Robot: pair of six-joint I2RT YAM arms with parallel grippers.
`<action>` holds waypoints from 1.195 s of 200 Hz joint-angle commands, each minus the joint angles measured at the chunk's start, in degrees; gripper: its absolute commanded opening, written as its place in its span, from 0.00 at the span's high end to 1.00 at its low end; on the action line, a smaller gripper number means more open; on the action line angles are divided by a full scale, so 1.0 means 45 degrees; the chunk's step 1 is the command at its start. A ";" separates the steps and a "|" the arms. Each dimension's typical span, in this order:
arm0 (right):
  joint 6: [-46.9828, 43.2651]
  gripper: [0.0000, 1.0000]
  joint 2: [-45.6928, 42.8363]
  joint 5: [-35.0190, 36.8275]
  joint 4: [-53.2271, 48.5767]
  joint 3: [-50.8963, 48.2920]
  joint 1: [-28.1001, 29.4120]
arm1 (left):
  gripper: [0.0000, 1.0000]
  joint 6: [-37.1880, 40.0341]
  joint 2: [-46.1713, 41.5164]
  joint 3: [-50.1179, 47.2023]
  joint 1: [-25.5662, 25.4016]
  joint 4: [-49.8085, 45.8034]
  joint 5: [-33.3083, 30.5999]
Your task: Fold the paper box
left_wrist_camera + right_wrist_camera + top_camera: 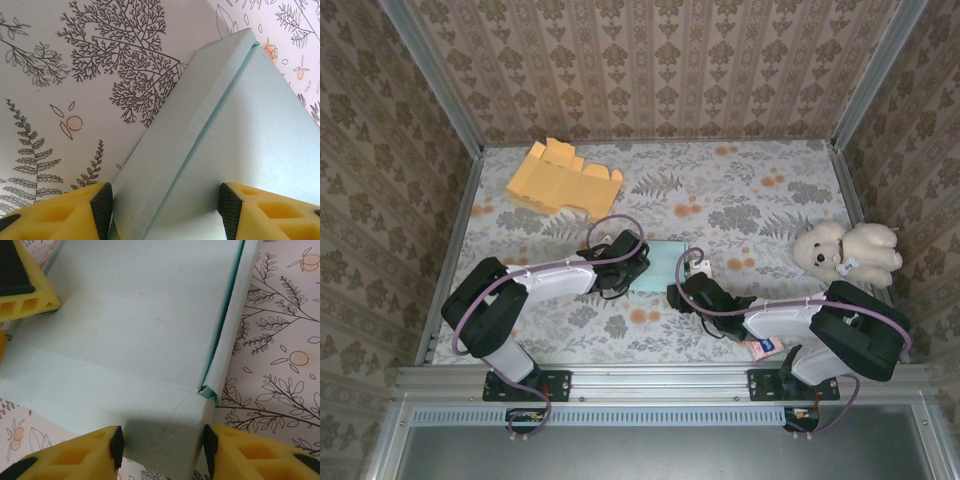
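The paper box (665, 265), pale blue, lies at the table's middle between both grippers. My left gripper (638, 262) is at its left side. In the left wrist view the jaws (165, 212) stand open astride one raised wall of the box (200, 150); the left pad (102, 210) is against the outer face and the right pad is over the box's closed lid. My right gripper (688, 290) is at the box's near right corner. Its jaws (162, 447) straddle that corner of the box (150, 340), close to both sides, with a crumpled fold just beyond the right pad.
A flat orange cardboard cutout (560, 180) lies at the back left. A white teddy bear (845, 250) sits at the right edge. A small pink item (765, 347) lies by the right arm's base. Patterned walls enclose the table on three sides.
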 commanded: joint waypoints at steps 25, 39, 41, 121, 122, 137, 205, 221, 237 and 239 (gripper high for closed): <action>-0.0451 0.55 0.0493 0.0395 0.1041 -0.0273 0.0087 | 0.41 -0.0178 0.0839 -0.0341 0.0101 -0.1230 0.0250; -0.0563 0.55 0.0667 0.0519 0.1253 -0.0310 0.0087 | 0.41 -0.0178 0.0844 -0.0346 0.0123 -0.1244 0.0260; -0.0588 0.56 0.0687 0.0546 0.1276 -0.0312 0.0088 | 0.41 -0.0178 0.0840 -0.0347 0.0121 -0.1244 0.0274; -0.1616 0.60 0.2054 0.0925 0.3799 -0.0824 0.0089 | 0.41 -0.0124 0.1029 -0.0338 0.0176 -0.1147 0.0406; -0.1643 0.60 0.2070 0.0936 0.3843 -0.0832 0.0098 | 0.41 -0.0122 0.1032 -0.0330 0.0168 -0.1147 0.0411; -0.1912 0.58 0.2418 0.1248 0.4462 -0.0937 0.0142 | 0.41 -0.0101 0.1110 -0.0303 0.0172 -0.1110 0.0472; -0.3092 0.56 0.4526 0.3125 0.6093 -0.0612 0.0499 | 0.42 -0.0028 0.1304 -0.0244 0.0188 -0.0995 0.0666; -0.3213 0.56 0.4889 0.3447 0.6339 -0.0532 0.0498 | 0.42 0.0012 0.1293 -0.0262 0.0199 -0.1010 0.0671; -0.3373 0.54 0.5115 0.3739 0.6384 -0.0396 0.0501 | 0.42 0.0051 0.1281 -0.0238 0.0198 -0.1010 0.0700; -0.3370 0.54 0.5129 0.3768 0.6386 -0.0367 0.0499 | 0.42 0.0050 0.1272 -0.0232 0.0188 -0.1010 0.0692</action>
